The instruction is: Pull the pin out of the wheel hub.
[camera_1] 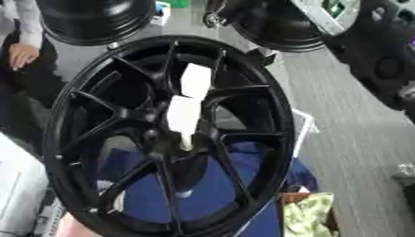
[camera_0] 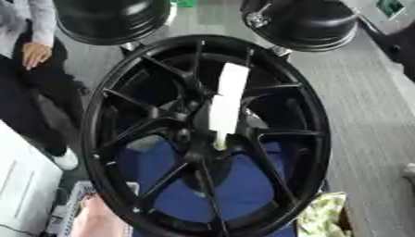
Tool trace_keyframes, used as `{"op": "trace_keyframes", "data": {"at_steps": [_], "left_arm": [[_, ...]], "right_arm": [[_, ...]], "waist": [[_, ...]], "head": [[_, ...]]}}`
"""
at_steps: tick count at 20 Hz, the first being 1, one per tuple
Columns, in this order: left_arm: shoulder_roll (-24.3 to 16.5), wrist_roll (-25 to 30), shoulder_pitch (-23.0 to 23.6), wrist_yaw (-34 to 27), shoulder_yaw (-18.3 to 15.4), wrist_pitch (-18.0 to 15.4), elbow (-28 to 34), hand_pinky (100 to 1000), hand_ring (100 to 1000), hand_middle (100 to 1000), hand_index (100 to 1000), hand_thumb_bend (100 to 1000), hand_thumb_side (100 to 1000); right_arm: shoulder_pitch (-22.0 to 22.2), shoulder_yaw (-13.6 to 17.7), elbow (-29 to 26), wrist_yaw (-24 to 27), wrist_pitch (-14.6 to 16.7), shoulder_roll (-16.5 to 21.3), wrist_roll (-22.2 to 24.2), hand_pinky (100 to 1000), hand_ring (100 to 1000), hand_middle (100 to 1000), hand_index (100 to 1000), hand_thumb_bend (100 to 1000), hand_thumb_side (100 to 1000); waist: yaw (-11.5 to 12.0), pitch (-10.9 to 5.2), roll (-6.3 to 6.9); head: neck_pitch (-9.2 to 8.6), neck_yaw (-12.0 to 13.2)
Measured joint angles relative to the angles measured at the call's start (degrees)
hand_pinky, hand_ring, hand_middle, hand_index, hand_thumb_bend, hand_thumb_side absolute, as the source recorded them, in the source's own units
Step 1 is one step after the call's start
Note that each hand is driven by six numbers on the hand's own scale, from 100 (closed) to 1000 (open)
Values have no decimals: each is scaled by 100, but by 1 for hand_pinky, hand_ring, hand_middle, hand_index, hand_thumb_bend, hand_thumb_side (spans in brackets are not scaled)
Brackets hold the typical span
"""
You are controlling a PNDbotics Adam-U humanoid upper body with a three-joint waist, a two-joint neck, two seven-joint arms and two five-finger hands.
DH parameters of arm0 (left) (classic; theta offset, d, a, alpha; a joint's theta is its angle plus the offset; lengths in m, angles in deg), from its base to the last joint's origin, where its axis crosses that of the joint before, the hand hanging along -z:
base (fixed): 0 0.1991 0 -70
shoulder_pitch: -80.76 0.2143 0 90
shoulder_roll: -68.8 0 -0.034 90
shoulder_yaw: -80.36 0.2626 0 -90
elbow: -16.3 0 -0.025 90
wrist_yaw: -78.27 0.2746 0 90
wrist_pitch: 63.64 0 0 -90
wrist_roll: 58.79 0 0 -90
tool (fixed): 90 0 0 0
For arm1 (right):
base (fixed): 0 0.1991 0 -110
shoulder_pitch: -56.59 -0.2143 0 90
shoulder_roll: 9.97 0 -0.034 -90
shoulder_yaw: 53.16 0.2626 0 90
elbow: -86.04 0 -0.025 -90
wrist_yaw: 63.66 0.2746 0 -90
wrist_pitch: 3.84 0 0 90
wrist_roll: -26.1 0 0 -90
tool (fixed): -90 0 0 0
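A large black spoked wheel (camera_0: 314, 121) fills the middle of both views, standing tilted with its face toward me. A long white pin (camera_0: 225, 104) sticks out of the hub (camera_0: 197, 139) and points up toward me. Its lower end sits in a bolt hole beside the hub centre and shows a pale yellowish tip. Only my right hand shows, at the top of both views. A pinkish shape (camera_0: 91, 217) lies against the lower left rim; I cannot make out what it is.
Two black drum-shaped wheels (camera_0: 113, 18) (camera_0: 308, 23) stand behind the rim. Blue cloth (camera_0: 239, 185) lies under the spokes. A yellow-green cloth (camera_1: 310, 214) sits at the lower right, a white case (camera_0: 22, 185) at the lower left. My dark right arm reaches in at the right.
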Motion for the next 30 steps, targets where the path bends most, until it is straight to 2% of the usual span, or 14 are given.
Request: {"op": "trace_keyframes", "data": {"at_steps": [5, 7, 12, 15, 21, 22, 23, 28, 30], "left_arm": [[0, 12, -1, 0, 2, 9, 0, 642, 991, 737, 767, 510, 732], [0, 16, -3, -1, 3, 10, 0, 642, 991, 737, 767, 509, 733], [0, 25, -3, -4, 5, 19, 0, 641, 993, 737, 767, 510, 732], [0, 28, -4, -8, 18, 19, 0, 641, 993, 737, 767, 510, 731], [0, 41, -4, -8, 35, 6, 0, 641, 993, 738, 766, 510, 732], [0, 41, -3, -8, 35, 5, 0, 641, 993, 738, 766, 510, 731], [0, 41, -3, -8, 35, 5, 0, 641, 993, 738, 766, 510, 731], [0, 44, -1, -8, 35, 2, 0, 641, 994, 738, 766, 509, 732], [0, 44, 0, -9, 35, 2, 0, 641, 994, 738, 766, 508, 733]], "right_arm": [[31, -142, -304, 538, -72, 106, 116, 917, 895, 871, 916, 100, 669], [36, -213, -378, 721, -83, 109, 124, 916, 887, 856, 916, 100, 590], [34, -353, -499, 981, -123, 110, 130, 915, 885, 848, 919, 100, 497], [18, -438, -583, 998, -160, 112, 133, 914, 888, 848, 923, 100, 569], [17, -588, -669, 1007, -197, 113, 127, 917, 895, 846, 928, 120, 577], [18, -605, -670, 1007, -195, 113, 126, 919, 902, 849, 934, 156, 614], [18, -627, -670, 1004, -192, 113, 125, 919, 902, 849, 934, 156, 614], [62, -697, -652, 940, -171, 113, 128, 921, 903, 846, 950, 128, 731], [90, -703, -607, 925, -170, 113, 128, 924, 901, 835, 952, 131, 743]], "waist": [[-12, 0, 0], [-12, 0, 0], [-12, 0, 0], [-20, 0, -22], [-8, -6, -59], [-7, -6, -67], [-7, -6, -72], [-8, -6, -103], [-15, -6, -103]], "head": [[100, 1], [129, -3], [141, -8], [139, 12], [139, 11], [139, 11], [139, 11], [139, 11], [142, 11]]}}
